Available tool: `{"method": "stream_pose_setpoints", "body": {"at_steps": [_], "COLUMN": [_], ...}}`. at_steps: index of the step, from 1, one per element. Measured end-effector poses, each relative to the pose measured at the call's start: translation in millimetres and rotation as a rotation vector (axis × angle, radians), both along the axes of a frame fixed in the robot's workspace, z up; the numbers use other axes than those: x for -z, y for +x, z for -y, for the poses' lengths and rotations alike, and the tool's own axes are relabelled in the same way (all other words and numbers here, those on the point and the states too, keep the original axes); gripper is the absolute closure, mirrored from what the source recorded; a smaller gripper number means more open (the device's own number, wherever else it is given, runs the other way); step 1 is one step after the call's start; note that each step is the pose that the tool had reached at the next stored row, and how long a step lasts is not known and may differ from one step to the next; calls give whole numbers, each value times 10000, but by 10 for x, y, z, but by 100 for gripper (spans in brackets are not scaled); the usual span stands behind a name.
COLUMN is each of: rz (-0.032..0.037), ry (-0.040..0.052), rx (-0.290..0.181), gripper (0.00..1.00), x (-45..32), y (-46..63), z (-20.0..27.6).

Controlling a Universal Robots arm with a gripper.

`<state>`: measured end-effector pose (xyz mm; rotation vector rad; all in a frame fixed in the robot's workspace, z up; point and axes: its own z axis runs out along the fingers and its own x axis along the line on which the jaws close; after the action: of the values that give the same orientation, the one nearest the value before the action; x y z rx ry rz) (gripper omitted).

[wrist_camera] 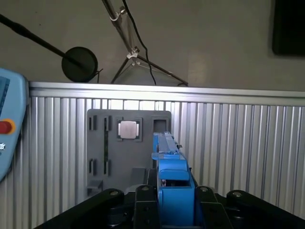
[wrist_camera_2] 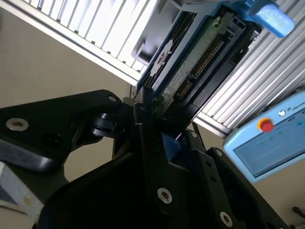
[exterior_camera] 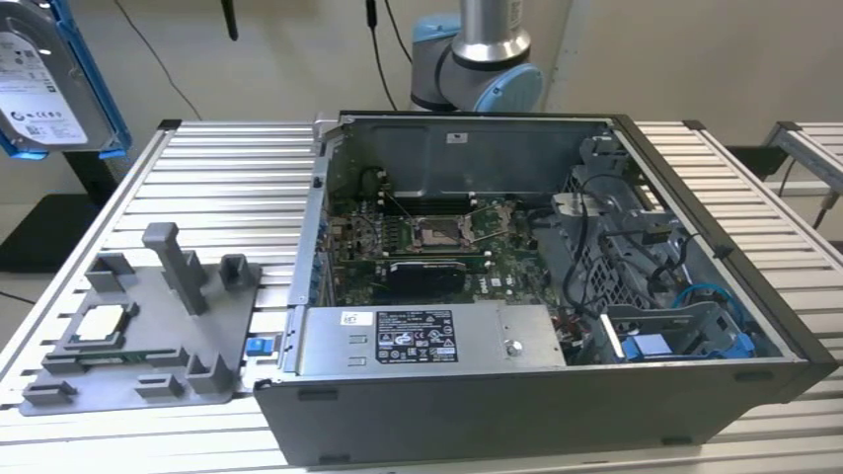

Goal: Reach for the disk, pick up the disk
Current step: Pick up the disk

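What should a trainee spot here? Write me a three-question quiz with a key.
1. True or false: the gripper is shut on the disk.
2. Where does the small square chip lie? A on the grey tray; B in the gripper; C on top of the disk.
3. Fill in: in the exterior view the disk shows at the view's upper ____.
Key: 1 true; 2 A; 3 left.
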<state>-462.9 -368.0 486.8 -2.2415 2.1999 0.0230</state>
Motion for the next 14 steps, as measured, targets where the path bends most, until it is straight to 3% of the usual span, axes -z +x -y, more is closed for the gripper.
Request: {"method": "stream_pose_setpoints", "body": {"at_steps": [5, 10, 14], "rz": [11, 68, 78], "ry": [0, 1, 0], "rx": [-12, -14, -25], "gripper": [100, 100, 100], "x": [-100, -190, -356], "y": [0, -1, -1], "z": [0, 0, 0]}}
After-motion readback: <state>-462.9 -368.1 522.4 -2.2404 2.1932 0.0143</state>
